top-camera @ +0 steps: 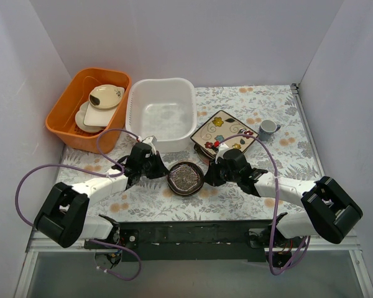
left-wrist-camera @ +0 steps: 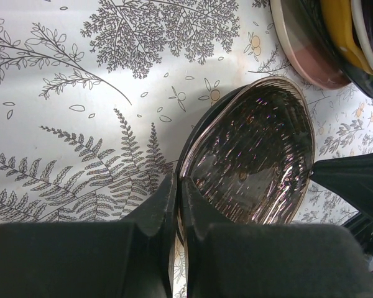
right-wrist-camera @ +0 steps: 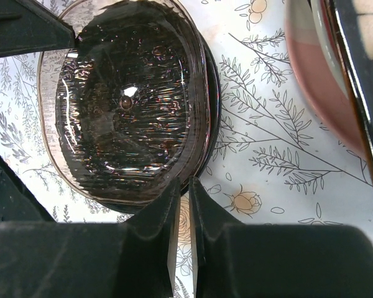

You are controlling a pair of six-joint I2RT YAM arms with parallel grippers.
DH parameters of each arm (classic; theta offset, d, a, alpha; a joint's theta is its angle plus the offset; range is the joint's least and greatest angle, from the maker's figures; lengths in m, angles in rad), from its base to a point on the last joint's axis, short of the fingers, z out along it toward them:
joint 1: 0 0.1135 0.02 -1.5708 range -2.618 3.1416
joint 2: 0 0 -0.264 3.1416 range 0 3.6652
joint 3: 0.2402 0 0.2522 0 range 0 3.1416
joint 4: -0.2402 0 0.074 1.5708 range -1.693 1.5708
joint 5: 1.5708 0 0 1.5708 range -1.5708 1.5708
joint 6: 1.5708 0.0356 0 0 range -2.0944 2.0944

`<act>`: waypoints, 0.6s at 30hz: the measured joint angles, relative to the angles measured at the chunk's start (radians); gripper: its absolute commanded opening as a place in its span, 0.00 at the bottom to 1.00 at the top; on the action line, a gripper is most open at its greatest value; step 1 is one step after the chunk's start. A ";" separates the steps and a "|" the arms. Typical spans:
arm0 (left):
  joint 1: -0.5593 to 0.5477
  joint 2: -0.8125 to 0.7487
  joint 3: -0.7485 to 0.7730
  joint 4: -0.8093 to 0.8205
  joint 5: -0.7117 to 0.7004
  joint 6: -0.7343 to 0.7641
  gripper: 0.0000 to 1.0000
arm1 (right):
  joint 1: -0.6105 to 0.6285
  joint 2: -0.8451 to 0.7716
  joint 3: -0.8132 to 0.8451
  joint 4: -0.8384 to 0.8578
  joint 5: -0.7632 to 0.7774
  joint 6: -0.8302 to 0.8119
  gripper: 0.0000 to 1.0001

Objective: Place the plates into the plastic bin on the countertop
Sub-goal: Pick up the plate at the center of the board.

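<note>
One small dark glossy round bowl [top-camera: 185, 177] sits flat on the fern-printed white countertop [top-camera: 298, 155], midway along the near edge, and both of my grippers are on it. My left gripper [left-wrist-camera: 180, 186] is at its left rim, fingers drawn almost together with only a dark slit between them. The rim runs right up to that slit, but I can't tell if it's pinched. It's the same on the other side: my right gripper [right-wrist-camera: 184, 189] is narrowed to a sliver at the right rim, and again I can't tell about the grip.

Toward the far edge there's one white rectangular plastic bin [top-camera: 137, 99], with no plate in it. Just to its right is one stack of plates with the cream square floral plate [top-camera: 222, 130] on top and a pink-cream round plate [left-wrist-camera: 311, 56] lowest. I can't count the layers between them. One small grey cup [top-camera: 268, 128] stands beyond the stack, nearer the right edge. In the far left corner is one orange plastic tub [top-camera: 59, 115], with cream dishes [top-camera: 102, 99] piled inside.
</note>
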 measured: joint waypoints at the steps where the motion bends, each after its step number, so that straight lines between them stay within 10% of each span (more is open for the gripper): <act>1: 0.000 0.000 0.001 -0.002 -0.001 0.000 0.00 | 0.000 0.000 0.000 0.000 0.001 0.000 0.17; 18: -0.007 -0.043 0.022 -0.062 -0.024 0.012 0.00 | 0.000 0.000 0.023 -0.009 0.000 -0.010 0.26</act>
